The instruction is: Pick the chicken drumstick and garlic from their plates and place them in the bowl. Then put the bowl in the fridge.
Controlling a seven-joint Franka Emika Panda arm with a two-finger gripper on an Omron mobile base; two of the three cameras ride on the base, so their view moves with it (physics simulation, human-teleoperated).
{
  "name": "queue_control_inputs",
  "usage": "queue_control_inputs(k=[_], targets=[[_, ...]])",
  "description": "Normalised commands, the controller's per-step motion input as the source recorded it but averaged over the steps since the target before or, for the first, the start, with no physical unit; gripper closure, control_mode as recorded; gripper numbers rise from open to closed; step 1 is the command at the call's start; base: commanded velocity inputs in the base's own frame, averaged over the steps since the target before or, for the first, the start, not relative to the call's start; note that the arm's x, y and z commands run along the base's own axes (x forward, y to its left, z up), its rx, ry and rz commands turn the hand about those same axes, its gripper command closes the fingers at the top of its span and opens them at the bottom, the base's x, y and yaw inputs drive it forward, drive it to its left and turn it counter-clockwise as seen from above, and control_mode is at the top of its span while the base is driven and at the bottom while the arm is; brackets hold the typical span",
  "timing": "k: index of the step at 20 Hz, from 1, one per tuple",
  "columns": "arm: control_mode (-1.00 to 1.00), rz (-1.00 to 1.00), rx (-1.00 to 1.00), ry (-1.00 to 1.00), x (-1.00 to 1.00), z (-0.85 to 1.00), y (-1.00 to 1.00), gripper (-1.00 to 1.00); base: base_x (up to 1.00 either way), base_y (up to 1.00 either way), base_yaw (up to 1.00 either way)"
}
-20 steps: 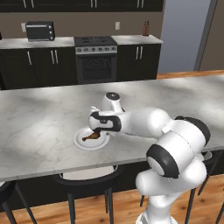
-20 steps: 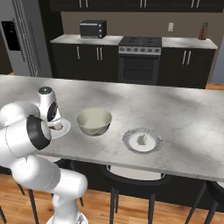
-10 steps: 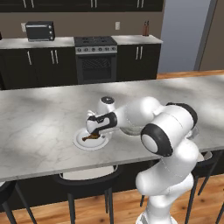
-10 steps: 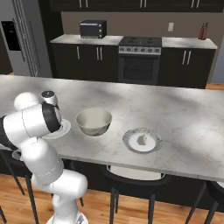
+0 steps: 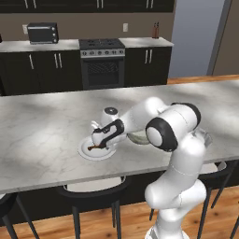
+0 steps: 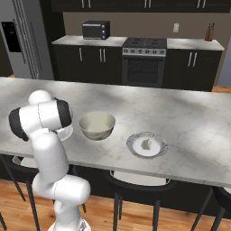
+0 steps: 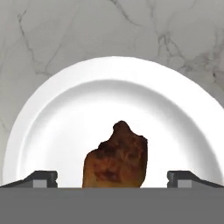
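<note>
The chicken drumstick (image 7: pixel 116 157), small and brown, lies on a white plate (image 7: pixel 57 118) on the island counter. My gripper (image 7: pixel 113 179) hangs open just above it, one fingertip (image 7: pixel 41 178) on each side of the meat and not touching it. From the left base view the gripper (image 5: pixel 98 141) is low over the drumstick (image 5: pixel 95 148) and its plate (image 5: pixel 84 151). The cream bowl (image 6: pixel 97 125) stands empty just right of the arm. The garlic (image 6: pixel 146 144) rests on a second plate (image 6: pixel 158 151) further right. The grey fridge (image 6: pixel 18 40) stands at the back left.
The marble island counter (image 5: pixel 42 135) stretches wide to both sides. Behind it runs a dark counter with a stove (image 5: pixel 102 63) and a toaster oven (image 5: pixel 42 32). Stools (image 5: pixel 93 191) stand below the counter's near edge.
The hand has come down and a little left, closer over the drumstick's plate, and the elbow has swung up over the counter. The jaws stay open.
</note>
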Motion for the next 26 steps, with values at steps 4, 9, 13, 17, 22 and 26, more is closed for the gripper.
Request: queue_control_inputs(k=[4,9,13,17,22,26], targets=[[-1.0,0.0,0.0,0.01,0.1,-0.25,0.04,-1.0,0.0,0.0,0.0],[-1.0,0.0,0.0,0.05,0.03,-0.3,0.06,-1.0,0.0,0.0,0.0],[-1.0,0.0,-0.02,0.08,0.11,-0.27,0.03,1.0,0.0,0.0,0.0],[-1.0,0.0,-0.08,0.17,0.04,-0.14,0.0,1.0,0.0,0.0,0.0],[-1.0,0.05,-0.01,0.06,-0.05,0.28,-0.12,1.0,0.0,0.0,0.0],[-1.0,0.15,0.01,0.0,-0.11,0.74,-0.13,1.0,0.0,0.0,0.0]])
